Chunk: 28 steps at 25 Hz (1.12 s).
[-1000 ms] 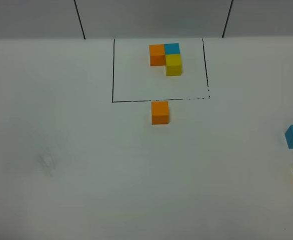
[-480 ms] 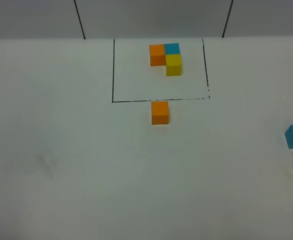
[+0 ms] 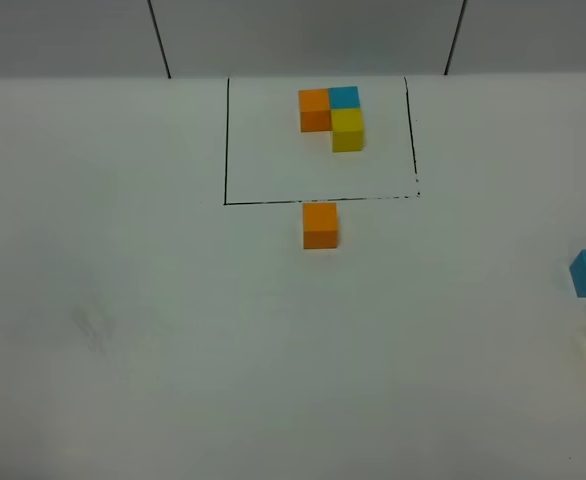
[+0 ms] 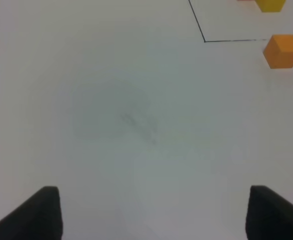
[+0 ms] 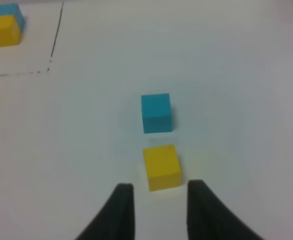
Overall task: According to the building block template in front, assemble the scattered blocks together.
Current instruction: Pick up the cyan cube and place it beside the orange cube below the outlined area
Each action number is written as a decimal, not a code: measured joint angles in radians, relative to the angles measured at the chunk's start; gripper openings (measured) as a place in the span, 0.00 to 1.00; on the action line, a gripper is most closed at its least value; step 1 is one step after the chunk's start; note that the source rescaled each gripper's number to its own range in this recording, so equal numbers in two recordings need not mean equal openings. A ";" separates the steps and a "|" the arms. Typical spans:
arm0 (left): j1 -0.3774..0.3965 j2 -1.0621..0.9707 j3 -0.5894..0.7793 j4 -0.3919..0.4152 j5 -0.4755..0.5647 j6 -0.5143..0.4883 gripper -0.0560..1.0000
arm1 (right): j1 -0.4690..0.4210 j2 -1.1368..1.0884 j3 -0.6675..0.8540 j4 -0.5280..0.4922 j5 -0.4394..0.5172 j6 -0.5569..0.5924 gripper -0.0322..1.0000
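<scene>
Hovering left gripper [image 4: 154, 192]: is being held with jaws wide apart and nothing between them; the orange cube [image 4: 282, 50] is being seen well ahead of it, toward the middle.
table [image 3: 173, 350]: is being shown as a flat, matte white surface.
building block template [image 3: 333, 118]: is being shown inside the thin black drawn rectangle [image 3: 226, 140] at the far middle. Orange and blue are being joined side by side, with yellow in front of the blue, making an L.
orange cube: is being shown just outside the rectangle's near line, well apart from the other two loose cubes.
blue cube [image 5: 156, 112]: is being seen straight beyond the yellow one, with a small gap between them.
yellow cube [image 5: 161, 166]: is being lined up directly ahead of the right gripper, just beyond its fingertips; the right arm is being judged far the nearer.
shapes: the loose cubes are being seen as matte, sharp-edged and equal-sided, so no long axis is being offered.
right gripper [image 5: 160, 184]: is being held all but closed, with only a narrow gap showing and nothing gripped.
</scene>
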 joint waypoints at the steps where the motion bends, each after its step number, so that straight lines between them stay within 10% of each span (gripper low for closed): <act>1: 0.000 0.000 0.000 0.000 0.000 0.000 0.72 | 0.000 0.003 0.000 0.004 0.000 0.007 0.08; 13: 0.000 0.000 0.000 0.000 0.000 0.000 0.72 | 0.000 0.482 -0.088 0.028 -0.058 -0.029 0.87; 28: 0.000 0.000 0.000 0.002 0.000 0.000 0.72 | -0.013 1.394 -0.356 -0.013 -0.251 -0.185 0.90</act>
